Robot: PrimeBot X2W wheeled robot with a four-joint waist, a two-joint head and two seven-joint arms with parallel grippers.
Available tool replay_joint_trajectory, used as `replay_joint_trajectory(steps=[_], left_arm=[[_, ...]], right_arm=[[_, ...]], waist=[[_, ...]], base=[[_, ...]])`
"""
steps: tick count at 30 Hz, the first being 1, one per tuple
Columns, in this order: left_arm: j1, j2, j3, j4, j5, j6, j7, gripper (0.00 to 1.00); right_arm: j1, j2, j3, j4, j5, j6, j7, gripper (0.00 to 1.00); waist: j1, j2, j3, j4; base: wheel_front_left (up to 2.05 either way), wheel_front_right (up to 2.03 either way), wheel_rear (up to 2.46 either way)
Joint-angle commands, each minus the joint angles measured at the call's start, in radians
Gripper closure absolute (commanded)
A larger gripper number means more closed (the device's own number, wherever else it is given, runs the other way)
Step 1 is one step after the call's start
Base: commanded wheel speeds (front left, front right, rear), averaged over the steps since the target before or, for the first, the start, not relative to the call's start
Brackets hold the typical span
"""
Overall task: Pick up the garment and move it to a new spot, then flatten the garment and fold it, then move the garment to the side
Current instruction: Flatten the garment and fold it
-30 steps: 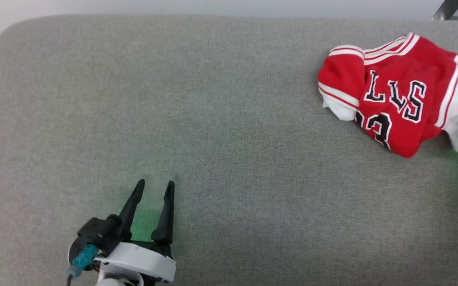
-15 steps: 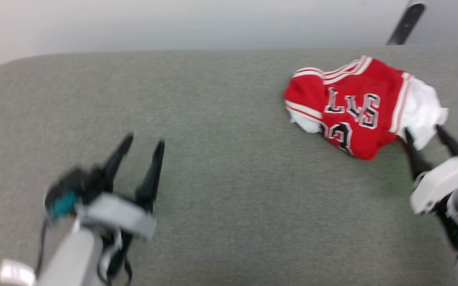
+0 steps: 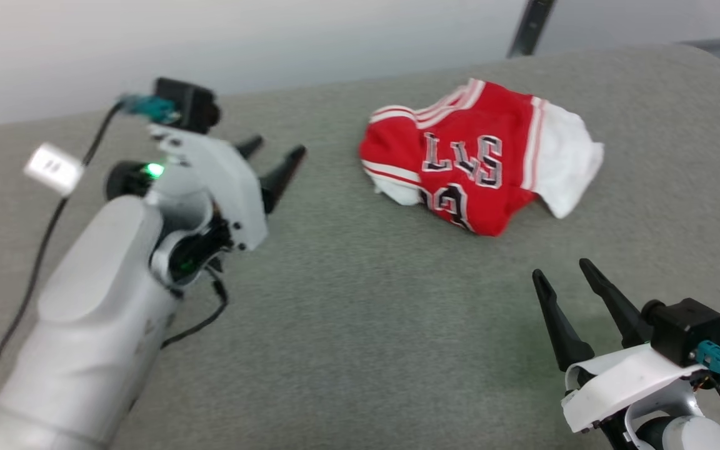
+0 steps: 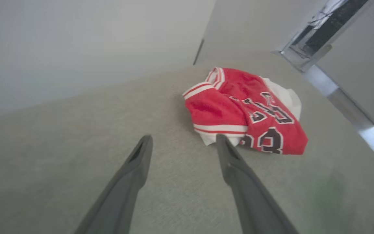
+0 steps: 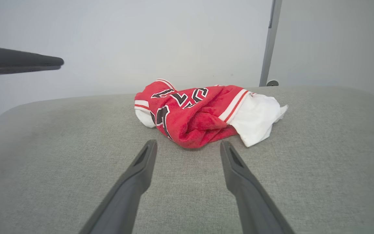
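2 grippers stand released and empty: left gripper [image 3: 275,149] beside, right gripper [image 3: 561,270] short of the garment [image 3: 479,159], crumpled on the grey worktop [image 3: 360,325]. Judged light and limp; pinch the white sleeve end [image 3: 569,165].

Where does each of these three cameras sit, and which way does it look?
Head view: on the head, looking down at the grey padded surface and the garment; shows left pincer and right pincer.
Left wrist view: on the left wrist, looking along its own fingers at the garment.
Right wrist view: on the right wrist, facing the garment; own fingers, plus the left pincer upper left.
Shared: the garment, in every view.
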Motion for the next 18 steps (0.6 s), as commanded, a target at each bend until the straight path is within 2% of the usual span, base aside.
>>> replay_joint_trajectory(steps=[1,3,8,18], left_arm=[[-0.048,-0.016,-0.026,0.059,-0.065,-0.002,0.092,0.00],[-0.086,-0.022,-0.060,0.106,-0.115,-0.002,0.179,0.00],[-0.148,-0.026,-0.098,0.179,-0.191,-0.003,0.283,0.00],[-0.273,-0.027,-0.099,0.328,-0.286,-0.002,0.294,0.00]], right_arm=[[0.015,0.009,-0.007,-0.023,-0.015,-0.001,0.003,0.00],[0.016,0.015,-0.009,-0.046,-0.036,-0.001,0.005,0.00],[0.007,0.032,0.002,-0.080,-0.047,-0.001,0.005,0.00],[-0.030,0.063,0.036,-0.086,-0.043,-0.001,-0.016,0.00]], waist=[[0.0000,0.0000,0.044,-0.064],[0.0000,0.0000,0.063,-0.087],[0.0000,0.0000,0.107,-0.132],[0.0000,0.0000,0.201,-0.223]], base=[[0.00,0.00,0.00],[0.00,0.00,0.00],[0.00,0.00,0.00],[0.00,0.00,0.00]])
